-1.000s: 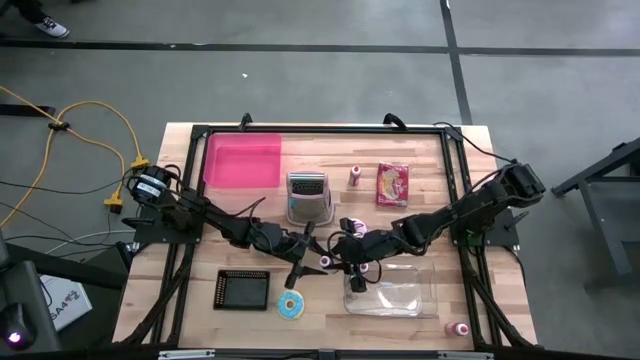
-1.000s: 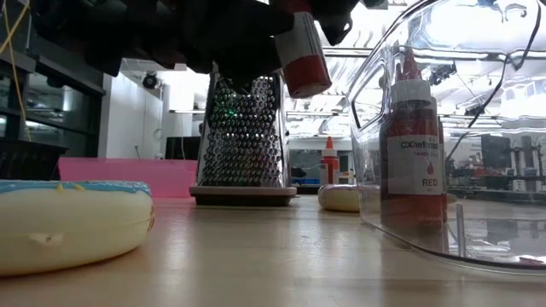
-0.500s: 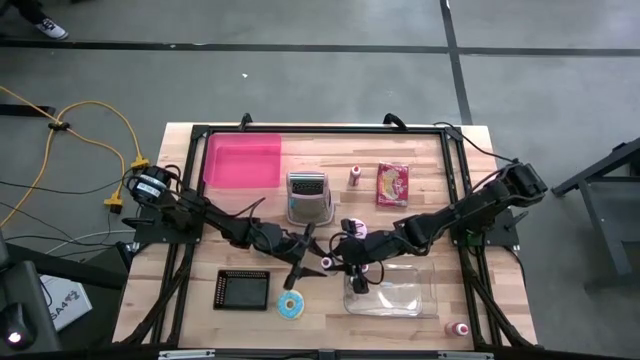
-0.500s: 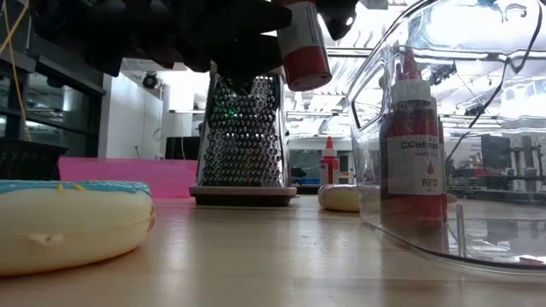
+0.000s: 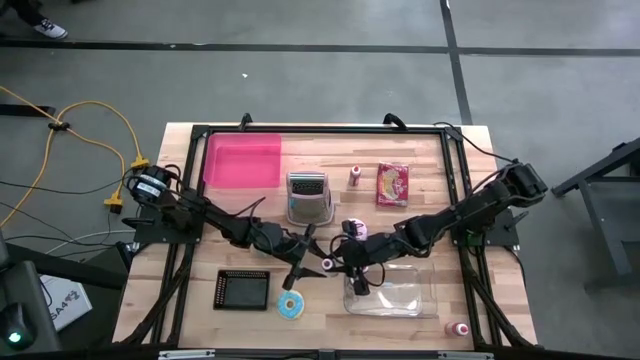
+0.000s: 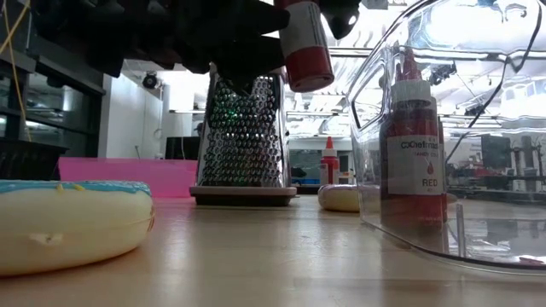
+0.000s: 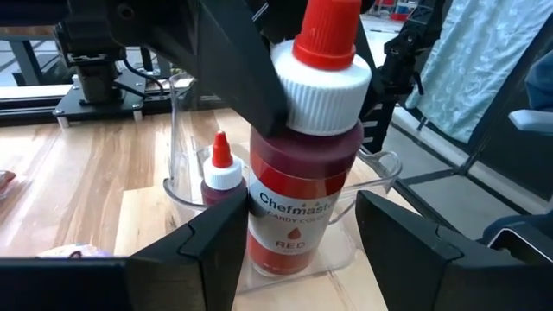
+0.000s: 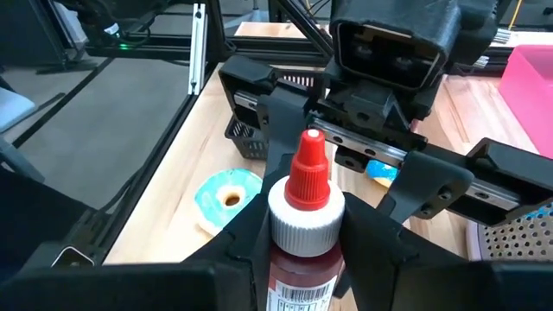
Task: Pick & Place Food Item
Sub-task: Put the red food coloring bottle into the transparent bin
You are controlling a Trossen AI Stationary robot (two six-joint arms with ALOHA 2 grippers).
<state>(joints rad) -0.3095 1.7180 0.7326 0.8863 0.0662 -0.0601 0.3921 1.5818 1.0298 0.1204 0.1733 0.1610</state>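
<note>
Status: pick done, place pending. Right gripper [image 8: 302, 250] is clamped on the red food-colouring bottle [image 7: 298, 173], held off the table at centre, just left of the clear container [image 5: 392, 290] at the table's near right. Left gripper [image 5: 300, 262] hangs close by w/ fingers spread, grasping nothing. One identical bottle [image 6: 414, 162] already stands inside the container. Judged remaining: carry over the rim, lower, release.

View differences:
- High view: overall layout; a 3rd small bottle [image 5: 355, 176] near the grater [image 5: 308, 196], a 4th [image 5: 457, 328] at near right.
- Low view: held bottle hangs clear of the table; bottle inside the container is upright.
- Right wrist view: donut [image 8: 226, 195] beyond the red cap.
- Left wrist view: label text legible.
</note>
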